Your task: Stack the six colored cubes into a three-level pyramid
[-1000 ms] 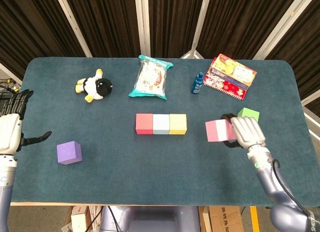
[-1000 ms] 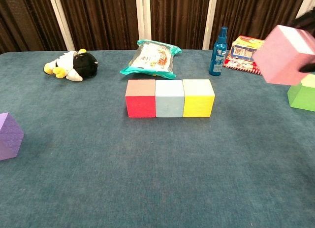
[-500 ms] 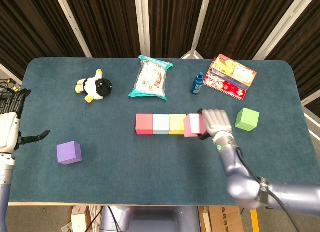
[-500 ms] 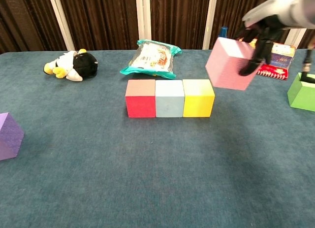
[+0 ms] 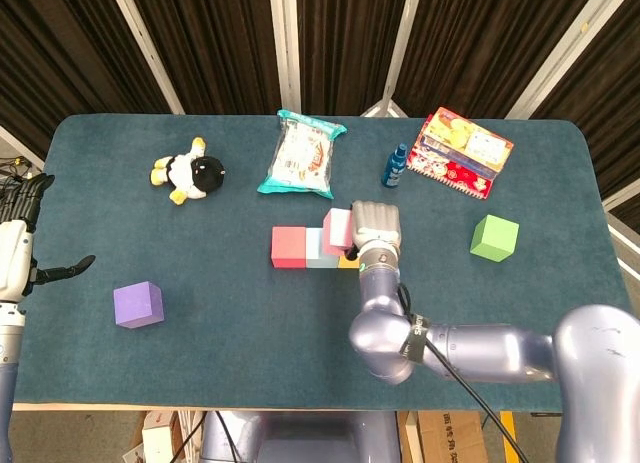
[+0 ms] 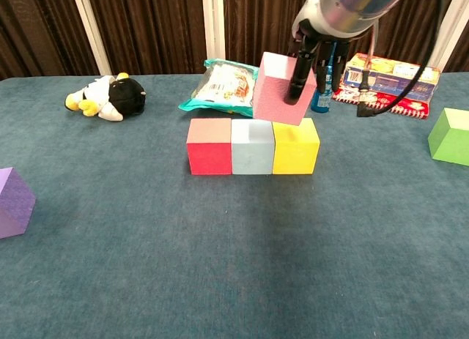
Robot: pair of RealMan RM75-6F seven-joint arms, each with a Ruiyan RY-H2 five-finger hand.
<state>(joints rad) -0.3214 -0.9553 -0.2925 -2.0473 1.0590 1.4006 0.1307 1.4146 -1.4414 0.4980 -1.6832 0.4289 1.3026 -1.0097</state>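
Second level being started — pink cube is gripped tilted in right hand above the light-blue/yellow seam; levelling needed before release — left hand idle, open.

even, bright overhead light falls on the teal table, and the red cube casts only a faint soft shadow at its base. behind the table the curtains stay dark. both views are sharp, with no glare or motion blur.
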